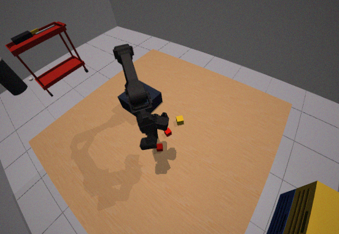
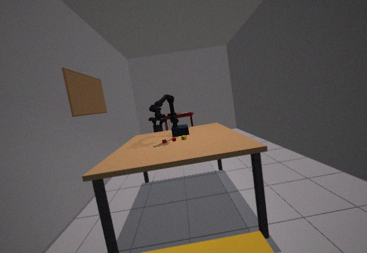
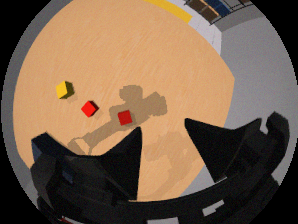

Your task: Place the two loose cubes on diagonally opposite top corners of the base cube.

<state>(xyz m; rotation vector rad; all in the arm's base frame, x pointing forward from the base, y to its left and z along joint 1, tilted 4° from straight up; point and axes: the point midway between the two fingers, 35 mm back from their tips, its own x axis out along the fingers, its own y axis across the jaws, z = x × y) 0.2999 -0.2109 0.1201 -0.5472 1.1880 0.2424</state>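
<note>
The yellow cube [image 1: 180,120] [image 2: 184,137] [image 3: 64,90], the larger one and apparently the base, sits on the table with nothing on top. One red cube [image 1: 167,132] [image 2: 174,139] [image 3: 89,108] lies near it, apart and turned at an angle. The other red cube [image 1: 159,147] [image 2: 164,141] [image 3: 125,117] lies farther off, in the arm's shadow. My gripper [image 1: 155,132] [image 3: 162,125] is partly open and empty, pointing down high above the table. In the wrist view the farther red cube shows just beyond the left fingertip. In the top view the fingertips are hidden.
The wooden table top [image 1: 215,139] [image 2: 213,144] carries the arm's dark blue mounting block [image 1: 155,95] [image 2: 180,131] behind the cubes. A red trolley [image 1: 59,72] stands on the floor beyond the table. A yellow and blue cabinet [image 1: 322,207] stands past the opposite edge.
</note>
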